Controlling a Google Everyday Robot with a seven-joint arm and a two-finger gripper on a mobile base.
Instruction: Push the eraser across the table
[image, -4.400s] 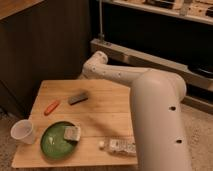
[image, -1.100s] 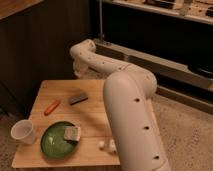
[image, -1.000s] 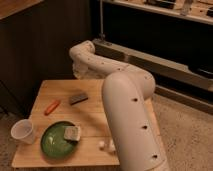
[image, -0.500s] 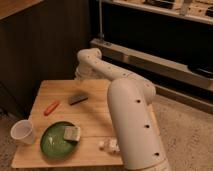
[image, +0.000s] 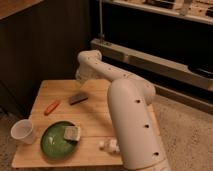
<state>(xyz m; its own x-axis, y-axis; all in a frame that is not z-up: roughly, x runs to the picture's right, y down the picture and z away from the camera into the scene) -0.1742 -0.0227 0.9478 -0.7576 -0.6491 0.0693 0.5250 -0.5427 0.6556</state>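
The eraser (image: 78, 98), a small flat dark block, lies on the light wooden table (image: 95, 117) a little left of the middle, towards the far side. My white arm (image: 127, 107) rises from the lower right and bends at an elbow over the table's far edge. The gripper (image: 81, 76) hangs below that elbow, above and just behind the eraser and apart from it. It is mostly hidden by the arm.
An orange-red marker (image: 51, 106) lies left of the eraser. A green plate (image: 50, 145) with a pale sponge block (image: 71, 133) sits at the front. A white cup (image: 23, 132) stands at the front left, and a small white object (image: 109, 145) lies by the arm's base.
The arm's elbow has swung right and lower over the last second, bringing the gripper end nearer the table's far edge. The eraser, marker, plate and cup have not moved.
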